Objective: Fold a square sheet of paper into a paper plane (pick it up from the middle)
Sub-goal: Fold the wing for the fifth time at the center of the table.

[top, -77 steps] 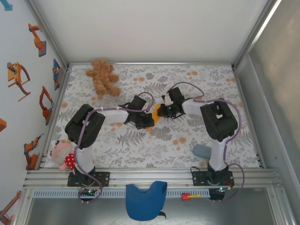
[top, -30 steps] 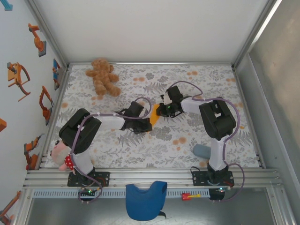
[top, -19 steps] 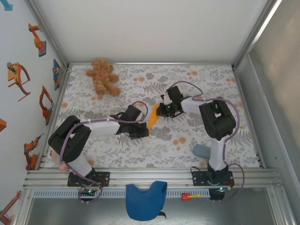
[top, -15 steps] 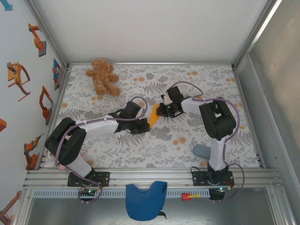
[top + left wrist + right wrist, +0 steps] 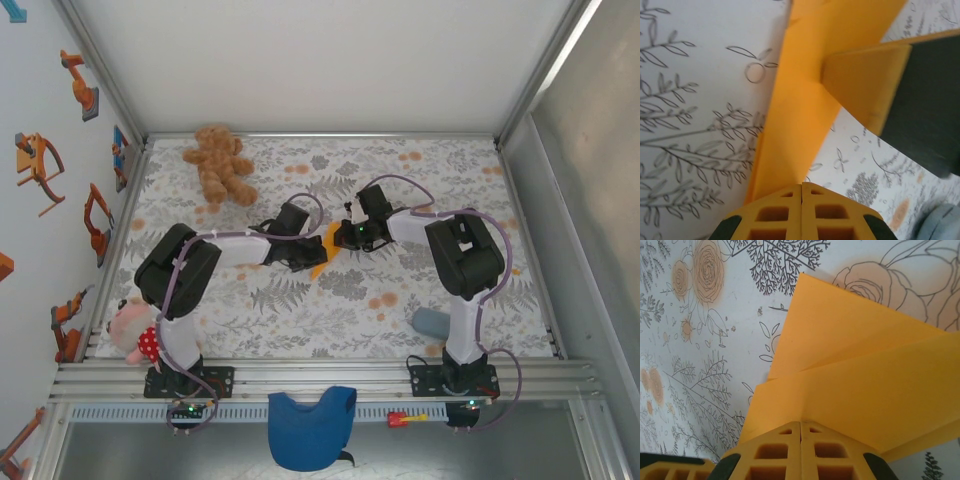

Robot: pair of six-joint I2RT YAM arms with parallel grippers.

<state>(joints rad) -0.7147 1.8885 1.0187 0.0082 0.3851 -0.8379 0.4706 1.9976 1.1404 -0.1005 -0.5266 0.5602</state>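
L hand (image 5: 801, 187): fingers shut flush together, tips set against orange paper (image 5: 795, 115); pinch vs. press cannot be told. R hand (image 5: 800, 424): likewise shut, tips at the paper's folded layers. Paper, creased to a narrow pointed shape, is seen on worktop (image 5: 400, 310) between both hands, near centre, slightly toward far edge. Teddy bear (image 5: 221, 166) noted well apart, far-left corner.

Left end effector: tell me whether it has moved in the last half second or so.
Yes, slightly: in the top view the left end effector has shifted up and right, away from the near rail.
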